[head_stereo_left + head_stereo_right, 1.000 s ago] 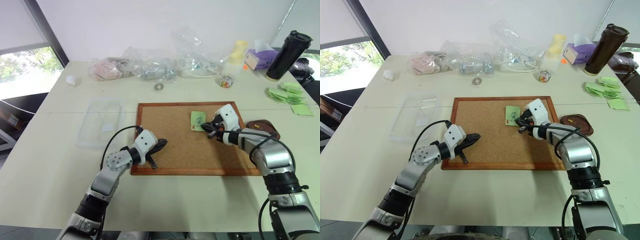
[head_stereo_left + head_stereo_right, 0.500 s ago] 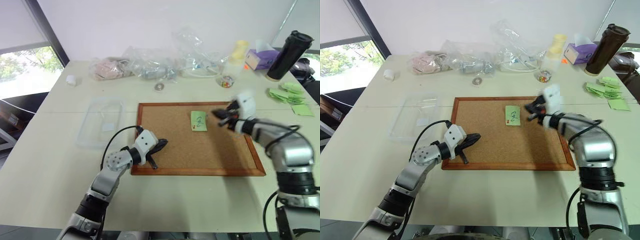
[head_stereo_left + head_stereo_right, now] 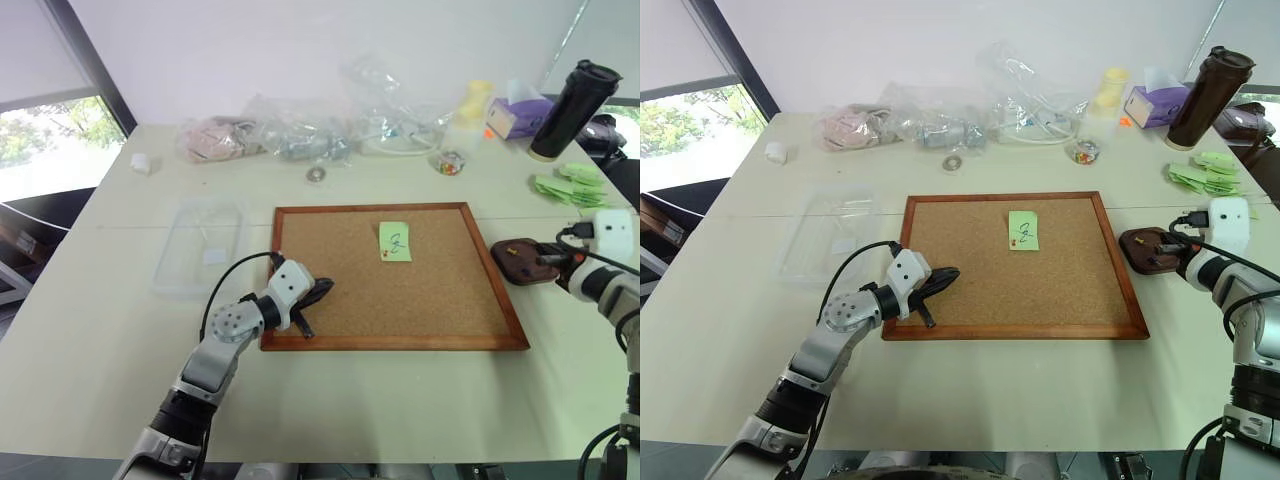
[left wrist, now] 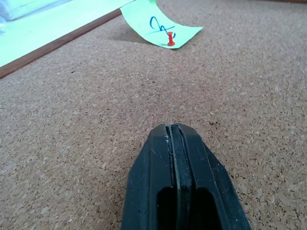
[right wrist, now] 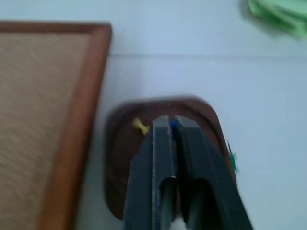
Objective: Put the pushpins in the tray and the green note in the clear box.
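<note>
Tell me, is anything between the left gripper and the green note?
Nothing visible. Bare cork board lies between the shut left gripper and the green note. A red pushpin pins the note to the board.

Green note: light green, with a dark blue scribble.
Pushpin on the note: bright red.
Pushpin in the tray: yellow.
Tray: dark brown.
Cork board: speckled tan cork, reddish-brown wooden frame.
Clear box: see-through, with a small white label.
Left claw: black fingers.
Right claw: black fingers.
Bench: pale cream.
Paper slips: plain green.
</note>
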Motion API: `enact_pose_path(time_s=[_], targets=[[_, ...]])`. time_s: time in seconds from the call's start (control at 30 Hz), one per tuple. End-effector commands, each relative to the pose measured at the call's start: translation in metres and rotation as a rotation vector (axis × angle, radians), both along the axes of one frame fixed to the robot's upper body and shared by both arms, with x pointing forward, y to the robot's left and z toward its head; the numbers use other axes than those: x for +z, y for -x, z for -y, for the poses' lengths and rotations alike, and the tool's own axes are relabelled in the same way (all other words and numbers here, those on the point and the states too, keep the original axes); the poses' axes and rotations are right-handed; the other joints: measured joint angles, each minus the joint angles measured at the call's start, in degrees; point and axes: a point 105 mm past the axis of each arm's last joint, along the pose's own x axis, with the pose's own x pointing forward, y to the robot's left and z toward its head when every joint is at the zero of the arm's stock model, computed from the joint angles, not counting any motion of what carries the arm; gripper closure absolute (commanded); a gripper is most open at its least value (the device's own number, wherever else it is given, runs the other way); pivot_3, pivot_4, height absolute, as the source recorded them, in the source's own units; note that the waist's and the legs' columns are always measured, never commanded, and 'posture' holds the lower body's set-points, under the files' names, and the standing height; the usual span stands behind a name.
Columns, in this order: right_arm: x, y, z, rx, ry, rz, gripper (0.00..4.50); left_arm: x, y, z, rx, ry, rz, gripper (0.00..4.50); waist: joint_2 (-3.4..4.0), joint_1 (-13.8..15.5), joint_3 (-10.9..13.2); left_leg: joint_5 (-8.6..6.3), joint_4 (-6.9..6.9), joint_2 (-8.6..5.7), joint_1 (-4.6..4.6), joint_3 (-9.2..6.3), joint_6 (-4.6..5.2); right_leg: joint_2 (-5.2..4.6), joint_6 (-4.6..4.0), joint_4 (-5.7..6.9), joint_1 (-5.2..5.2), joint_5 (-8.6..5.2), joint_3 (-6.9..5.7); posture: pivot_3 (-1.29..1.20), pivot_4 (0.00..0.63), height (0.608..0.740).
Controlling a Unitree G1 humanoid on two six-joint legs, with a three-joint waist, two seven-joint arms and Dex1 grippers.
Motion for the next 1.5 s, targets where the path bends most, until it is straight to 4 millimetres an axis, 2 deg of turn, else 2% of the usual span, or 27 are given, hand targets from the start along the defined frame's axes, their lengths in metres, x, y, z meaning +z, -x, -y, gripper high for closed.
enact_pose_path(time_s=[0.03,0.23,0.27,0.37,0.57,0.77,1.1,1.27,1.4,1.5], targets=[[0.008,-0.002,0.004,-0.001,0.044,0.041,4.43,-0.023,0.008,0.002,-0.014,-0.036,-0.077,4.50,0.06,0.08,-0.01,0.00,0.00,0.00,0.00,0.00,0.00,0.00,0.00,0.01,-0.01,0.00,0.00,0.00,0.150,0.730],[0.005,-0.004,0.001,0.019,0.024,0.040,4.43,-0.022,0.008,0.002,-0.012,-0.038,-0.073,4.50,0.05,0.13,0.00,0.00,0.00,0.00,-0.01,-0.02,0.00,0.00,0.00,0.00,0.00,0.00,0.00,0.00,0.150,0.730],[0.004,-0.004,0.000,0.020,0.024,0.038,4.18,-0.022,0.008,0.002,-0.012,-0.038,-0.073,4.50,0.05,0.13,0.00,0.00,0.00,0.00,-0.01,-0.02,0.00,0.00,0.00,0.01,0.00,0.00,0.00,0.00,0.150,0.730],[0.003,-0.005,0.001,0.015,0.028,0.032,3.11,-0.022,0.007,0.002,-0.011,-0.039,-0.070,4.50,0.05,0.14,0.00,0.00,0.00,0.00,-0.01,-0.03,0.00,0.00,0.00,0.01,0.00,0.00,0.00,0.00,0.150,0.730],[0.009,-0.005,0.001,0.018,0.034,0.046,0.05,-0.022,0.007,0.001,-0.007,-0.041,-0.070,4.50,0.05,0.13,0.00,0.00,0.00,0.00,-0.01,-0.03,0.00,0.00,0.00,0.01,0.00,0.00,0.00,0.00,0.150,0.730],[0.010,-0.006,-0.004,0.038,0.032,0.047,0.05,-0.022,0.007,0.002,-0.011,-0.039,-0.069,4.50,0.05,0.14,0.00,0.00,0.00,0.00,-0.01,-0.03,0.00,0.00,0.00,0.01,0.00,0.00,0.00,0.00,0.150,0.730],[0.009,-0.005,-0.025,0.116,-0.056,0.032,0.05,-0.022,0.007,0.002,-0.012,-0.041,-0.068,4.50,0.05,0.18,0.00,0.00,0.00,0.00,-0.02,-0.04,0.00,0.00,0.00,0.00,0.00,0.00,0.00,0.00,0.150,0.730],[-0.007,-0.003,-0.027,0.124,-0.040,-0.020,0.05,-0.022,0.007,0.003,-0.017,-0.043,-0.065,4.50,0.05,0.18,0.00,0.00,0.00,0.00,-0.02,-0.05,0.00,0.00,0.00,0.00,0.01,0.00,0.00,0.00,0.150,0.730],[0.013,-0.007,-0.027,0.125,-0.054,0.055,0.05,-0.022,0.007,0.003,-0.018,-0.045,-0.064,4.50,0.05,0.16,0.00,0.00,0.00,0.00,-0.02,-0.04,0.00,0.00,0.00,0.00,0.01,0.00,0.00,0.00,0.150,0.730],[0.029,-0.008,-0.044,0.205,-0.058,0.097,0.05,-0.022,0.007,0.002,-0.015,-0.043,-0.067,4.50,0.04,0.19,0.00,0.00,0.00,0.00,-0.01,-0.05,0.00,0.00,0.00,0.00,0.01,0.00,0.00,0.00,0.150,0.730]])
